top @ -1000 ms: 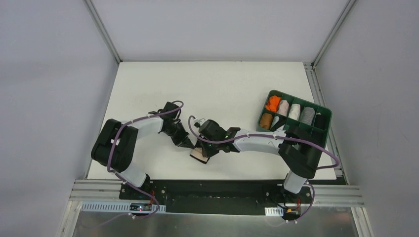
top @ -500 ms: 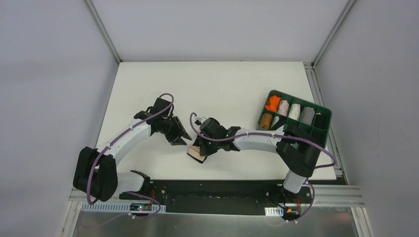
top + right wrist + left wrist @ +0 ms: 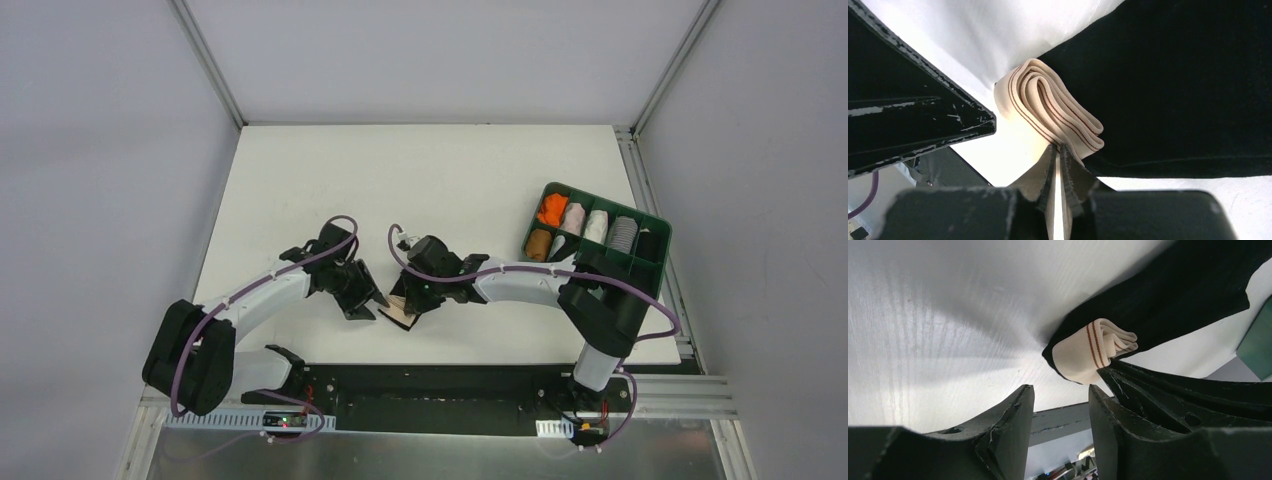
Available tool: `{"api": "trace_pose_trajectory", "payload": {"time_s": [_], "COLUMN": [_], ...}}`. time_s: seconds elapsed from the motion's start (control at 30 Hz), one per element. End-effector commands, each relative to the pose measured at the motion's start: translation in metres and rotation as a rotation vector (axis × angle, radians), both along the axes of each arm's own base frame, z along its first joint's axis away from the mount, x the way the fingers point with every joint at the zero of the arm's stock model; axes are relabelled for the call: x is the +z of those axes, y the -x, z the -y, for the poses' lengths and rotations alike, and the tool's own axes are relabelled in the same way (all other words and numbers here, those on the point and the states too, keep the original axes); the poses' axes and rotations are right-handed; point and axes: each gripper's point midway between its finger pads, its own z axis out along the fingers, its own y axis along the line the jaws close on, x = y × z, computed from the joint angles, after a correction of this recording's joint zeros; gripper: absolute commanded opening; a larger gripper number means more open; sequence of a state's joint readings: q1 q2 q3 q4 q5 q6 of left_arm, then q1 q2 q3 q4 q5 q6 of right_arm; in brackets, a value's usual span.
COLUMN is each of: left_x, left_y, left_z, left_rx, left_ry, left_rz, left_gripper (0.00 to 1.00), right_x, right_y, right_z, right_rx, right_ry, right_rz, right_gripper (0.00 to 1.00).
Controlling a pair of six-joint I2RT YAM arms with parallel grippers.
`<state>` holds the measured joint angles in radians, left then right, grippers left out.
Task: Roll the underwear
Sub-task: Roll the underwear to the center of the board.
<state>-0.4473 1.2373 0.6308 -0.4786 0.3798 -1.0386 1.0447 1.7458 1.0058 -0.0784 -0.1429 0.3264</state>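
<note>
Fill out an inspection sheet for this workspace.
Surface: white table, nothing spilled.
Job's things: underwear, black with a tan band, rolled at one end, near the front edge.
Clutter: green tray at right, holding rolled garments.
Grippers: left gripper open and empty beside the roll; right gripper shut on the underwear's rolled end.
Cables: purple cables along both arms.
Surroundings: grey walls.

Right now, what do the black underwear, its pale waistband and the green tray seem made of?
The underwear: soft matte cloth, fibre unclear; it lies limp. The waistband: likely woven elastic; springy layered folds, thin brown stripes. The tray: apparently rigid moulded plastic; thin straight dividers.
</note>
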Motion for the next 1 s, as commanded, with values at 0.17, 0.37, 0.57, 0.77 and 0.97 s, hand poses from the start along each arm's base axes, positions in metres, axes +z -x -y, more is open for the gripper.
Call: {"api": "trace_pose_trajectory", "payload": {"time_s": [0.17, 0.37, 0.57, 0.77, 0.97], "left_x": [-0.021, -0.038, -0.043, -0.047, -0.045], "left_y": [-0.014, -0.015, -0.016, -0.013, -0.008], "left_z": [-0.006, -0.002, 0.002, 0.003, 0.000], "left_rx": [0.031, 0.027, 0.016, 0.007, -0.003], "left_ry": [-0.078, -0.070, -0.074, -0.081, -0.106], "left_rz": [0.063, 0.053, 0.041, 0.012, -0.033], "left_gripper": [0.47, 0.47, 0.43, 0.04, 0.00], "right_x": [-0.020, -0.020, -0.019, -0.010, 0.018], "right_y": [0.008, 0.010, 0.008, 0.007, -0.004], "right_z": [0.015, 0.015, 0.012, 0.007, 0.017], "right_rx": [-0.009, -0.006, -0.010, -0.017, -0.035], "right_ry": [0.064, 0.062, 0.056, 0.032, 0.038], "right_rz": [-0.048, -0.057, -0.060, -0.062, 0.039], "right_gripper": [0.07, 0.07, 0.06, 0.06, 0.28]}}
